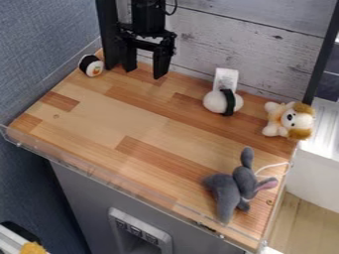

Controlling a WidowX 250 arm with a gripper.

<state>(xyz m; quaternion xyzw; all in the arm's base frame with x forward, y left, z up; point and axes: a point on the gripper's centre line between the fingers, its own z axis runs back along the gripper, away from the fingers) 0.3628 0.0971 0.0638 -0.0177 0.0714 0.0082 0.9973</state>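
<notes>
Soft, even light on the wooden tabletop (99, 114) — faint shadows, pale glints along its clear edging (23, 140).

a single black arm (147, 17) comes in from the top edge of the camera view, left of the middle, and drops almost straight down, its base out of view. a thin dark cable (175, 7) curls out beside it near the top. below the arm hangs the black two-finger gripper (143, 73), roughly upright and pointing downward. its two fingers (161, 62) stand clearly apart, with an open gap between them and nothing held there. the finger on the view's right ends a little lower in the view than the one on the left
</notes>
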